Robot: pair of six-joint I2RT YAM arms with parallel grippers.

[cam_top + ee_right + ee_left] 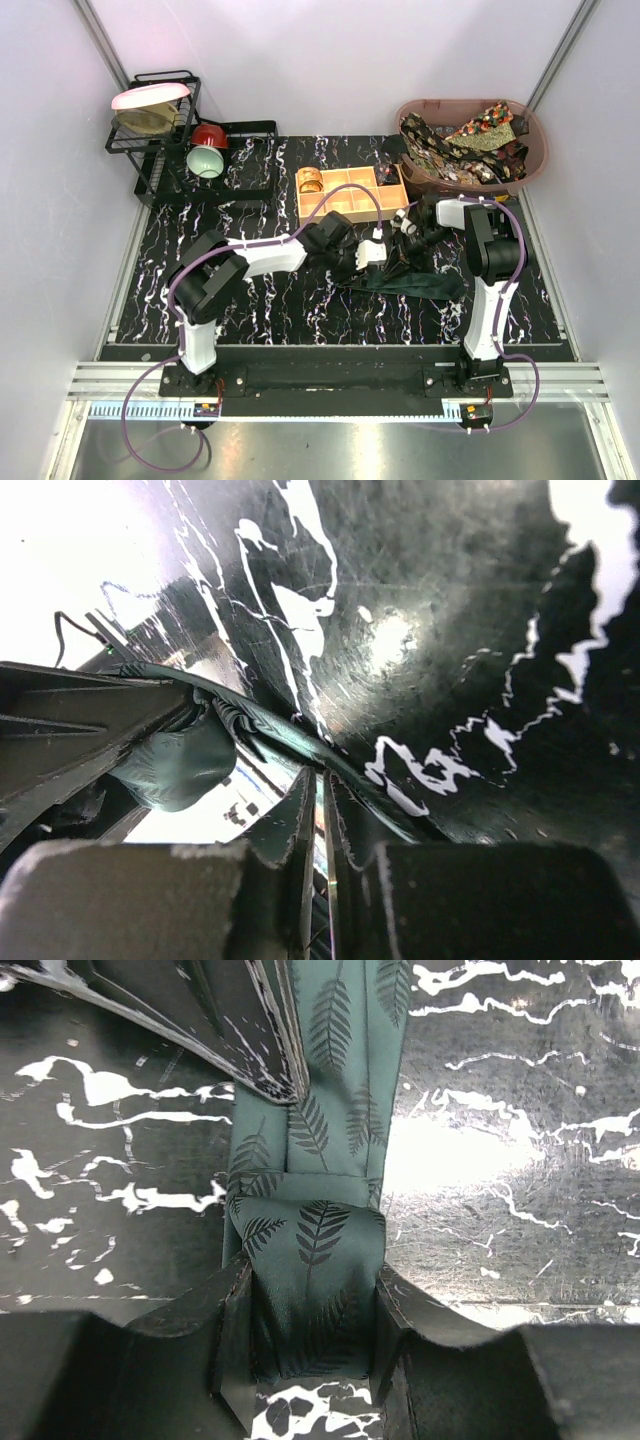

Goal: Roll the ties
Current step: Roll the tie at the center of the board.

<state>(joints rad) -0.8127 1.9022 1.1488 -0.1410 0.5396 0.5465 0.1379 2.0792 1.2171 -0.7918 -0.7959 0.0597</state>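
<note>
A dark green tie (420,282) with a fern print lies across the middle of the marbled table. Its near end is folded over into a short bundle (315,1230). My left gripper (310,1290) is shut on that bundle, one finger against each side; from above it (378,250) sits at the tie's left end. My right gripper (405,243) meets it from the right. Its jaws (322,780) stand almost together, with nothing between them, over the tie, whose bunched part (180,760) hangs to the left. Several patterned ties (470,140) fill a basket.
The pink-brown basket (535,160) stands at the back right. A tan wooden box (350,200) with square compartments sits just behind the grippers, a gold-patterned roll (310,180) in one cell. A black dish rack (160,130) with bowls occupies the back left.
</note>
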